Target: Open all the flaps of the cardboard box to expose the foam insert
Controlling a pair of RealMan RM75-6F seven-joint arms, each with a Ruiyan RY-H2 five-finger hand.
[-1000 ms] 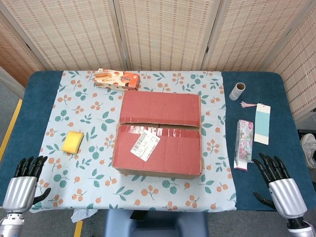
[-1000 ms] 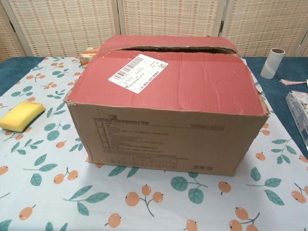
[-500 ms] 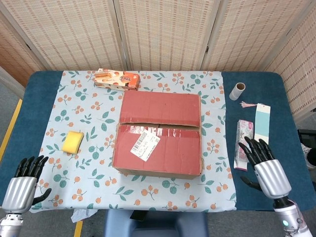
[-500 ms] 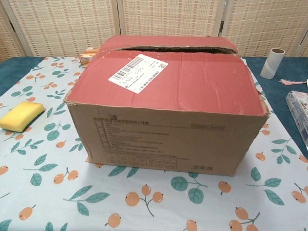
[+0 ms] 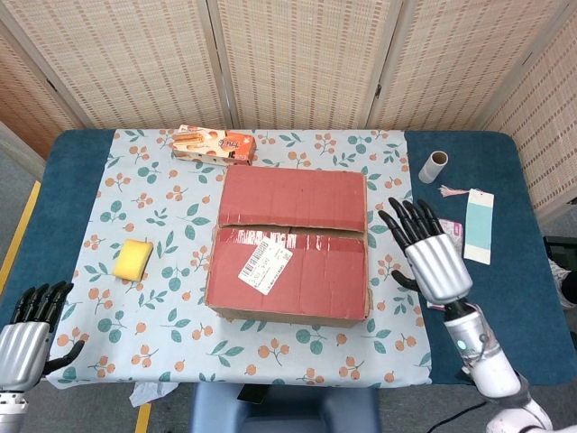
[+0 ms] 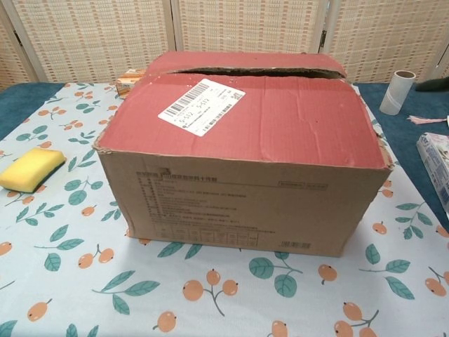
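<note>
With my right hand (image 5: 433,260) empty, fingers spread, just right of the closed cardboard box (image 5: 290,244), I judged its flaps stiff but light, best lifted by hooking the raised centre seam (image 5: 290,231) to its left.

Right hand (image 5: 431,257) raised, palm down, dark fingers (image 5: 403,221) spread and holding nothing; left hand (image 5: 25,336) low at the frame's lower-left corner, fingers extended and apart, also empty

Yellow sponge (image 5: 133,259), orange carton (image 5: 215,144), cardboard tube (image 5: 433,166), floral tablecloth (image 5: 162,207).
</note>
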